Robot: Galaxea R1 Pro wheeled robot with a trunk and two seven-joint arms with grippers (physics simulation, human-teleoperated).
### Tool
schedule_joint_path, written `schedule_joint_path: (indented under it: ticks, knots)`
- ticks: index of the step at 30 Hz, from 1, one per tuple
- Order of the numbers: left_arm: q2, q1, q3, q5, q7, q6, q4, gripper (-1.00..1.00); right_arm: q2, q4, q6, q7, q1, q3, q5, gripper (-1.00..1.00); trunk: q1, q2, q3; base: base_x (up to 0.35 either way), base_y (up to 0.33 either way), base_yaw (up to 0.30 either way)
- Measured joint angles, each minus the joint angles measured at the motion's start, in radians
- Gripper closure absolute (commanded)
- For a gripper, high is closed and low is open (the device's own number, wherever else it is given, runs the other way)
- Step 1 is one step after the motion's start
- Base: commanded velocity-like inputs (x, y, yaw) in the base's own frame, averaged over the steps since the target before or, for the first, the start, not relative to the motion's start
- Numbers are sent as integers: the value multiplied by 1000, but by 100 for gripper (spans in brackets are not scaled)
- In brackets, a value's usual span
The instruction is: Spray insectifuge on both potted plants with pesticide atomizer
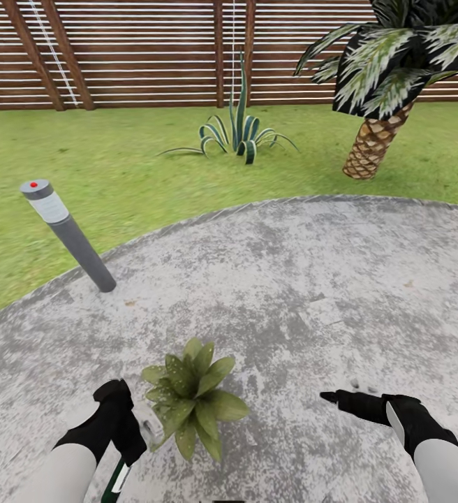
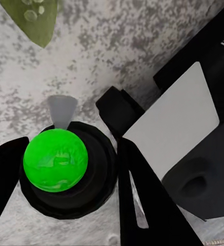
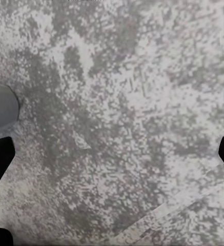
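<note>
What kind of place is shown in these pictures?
Probably a home garden: a green lawn around a round grey paved patio, a brown wooden slat fence behind, and a palm with a scaly brown trunk.

potted plant [image 1: 194,404] on patio [image 1: 306,293]; bollard lamp [image 1: 68,234] behind-left, at lawn [image 1: 117,161] edge.

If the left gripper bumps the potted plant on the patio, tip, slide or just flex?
Probably the leaves flex first: the potted plant is a low rosette of broad leaves spreading wide. Tipping seems unlikely, since it sits low on the flat patio. Its pot is hidden under the foliage, so weight is unclear; a small one might slide. The left gripper is right beside it.
</note>
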Motion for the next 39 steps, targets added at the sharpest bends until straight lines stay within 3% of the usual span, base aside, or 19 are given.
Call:
schedule_joint_path:
  ticks: [5, 9, 16, 25, 30, 39]
  knots:
    - [-18, 0, -3, 4, 0, 2, -3, 100, 0, 0, 0, 1, 0, 0, 0, -100, 0, 0, -1, 0, -176, 81]
    - [-36, 0, -2, 4, -3, 5, -55, 100, 0, 0, -1, 0, 0, 0, 0, -100, 0, 0, -1, 0, -13, 4]
    - [-37, 0, 0, 4, -5, 7, -68, 100, 0, 0, -1, 0, 0, 0, 0, -100, 0, 0, -1, 0, -16, 126]
    - [-37, 0, -1, 5, -6, 8, -68, 100, 0, 0, -1, 0, 0, 0, 0, -100, 0, 0, -1, 0, -283, 249]
    - [-37, 0, -1, 4, -6, 8, -68, 100, 0, 0, -1, 0, 0, 0, 0, -100, 0, 0, -1, -31, -301, 44]
    - [-37, 0, 4, 4, -5, 8, -72, 100, 0, 0, -2, 1, 0, 0, 0, -100, 0, 0, -2, -9, -20, 52]
